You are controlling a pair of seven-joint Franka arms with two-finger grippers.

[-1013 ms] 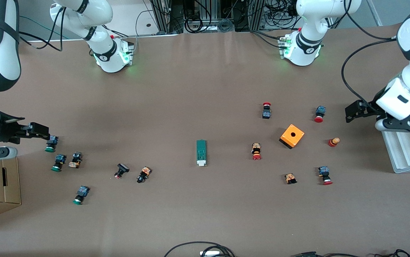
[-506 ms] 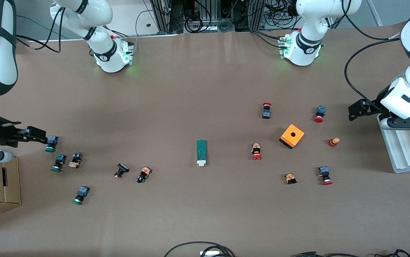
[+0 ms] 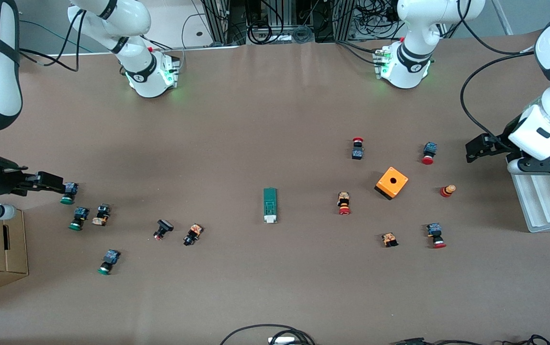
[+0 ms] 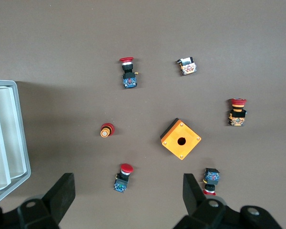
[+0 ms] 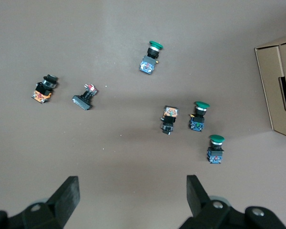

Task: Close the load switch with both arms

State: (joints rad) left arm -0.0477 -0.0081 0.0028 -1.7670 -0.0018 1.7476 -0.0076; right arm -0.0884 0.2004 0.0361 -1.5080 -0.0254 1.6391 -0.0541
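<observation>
Both arms have stayed almost still since a second ago, and nothing on the brown bench has moved. The right gripper hangs over the bench edge beside a green-capped push button point(image 3: 68, 192); the left gripper hangs over the bench near a ribbed white plastic tray point(image 3: 545, 201). Each has its fingers point(image 4: 62, 193) spread wide with nothing between them, as both wrist views show point(image 5: 66, 195).

The load switch point(image 3: 269, 205), a narrow dark-green rectangular block with a white lever piece, lies flat mid-bench, well apart from both grippers and from the orange box with a round hole point(image 3: 392, 182). Its long axis runs toward and away from the front camera, with the white end nearer that camera and the green end pointing toward the robots' bases.

By my judgement the task is at its start, with the approach not yet made. Next, both arms need to travel inward to the switch, one to steady the green body and the other to press the white lever.
</observation>
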